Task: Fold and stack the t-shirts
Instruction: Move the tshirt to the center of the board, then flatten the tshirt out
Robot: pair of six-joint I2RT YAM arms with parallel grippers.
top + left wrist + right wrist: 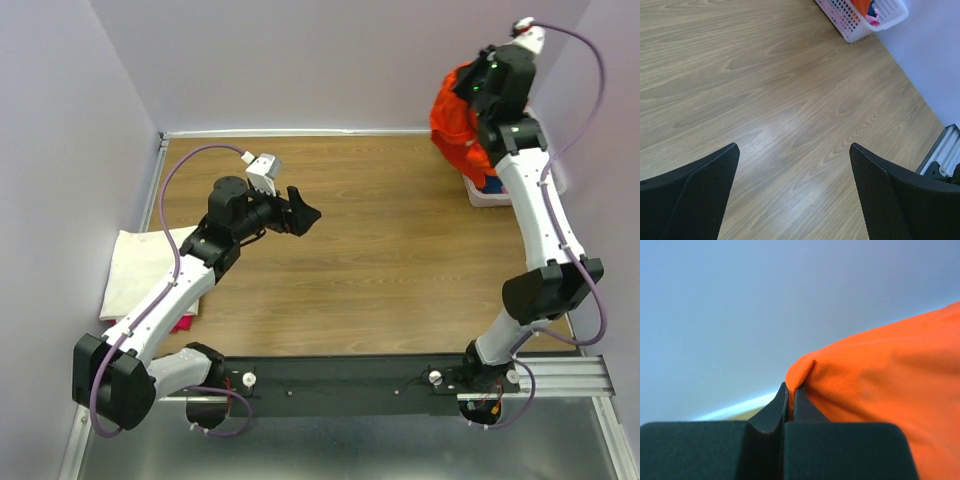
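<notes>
We find the right tool (790,399) raised high at the far right. Its two fingers are pressed together on a pinch of the orange shirt (455,125). The shirt hangs from that grip in a bunched mass, and its lower part reaches down to the white basket (485,197) at the far right corner of the counter (400,270). We cannot tell whether the shirt's lower end is clear of the basket. The left wrist view shows a bit of pink cloth (871,20) inside the basket.

The left tool (793,146) hovers over the bare middle-left of the counter with its fingers spread wide, holding nothing.

At the left edge of the counter a folded cream shirt (140,265) lies flat, partly covered by the left arm. A pink shirt (183,322) shows from under its near edge.
</notes>
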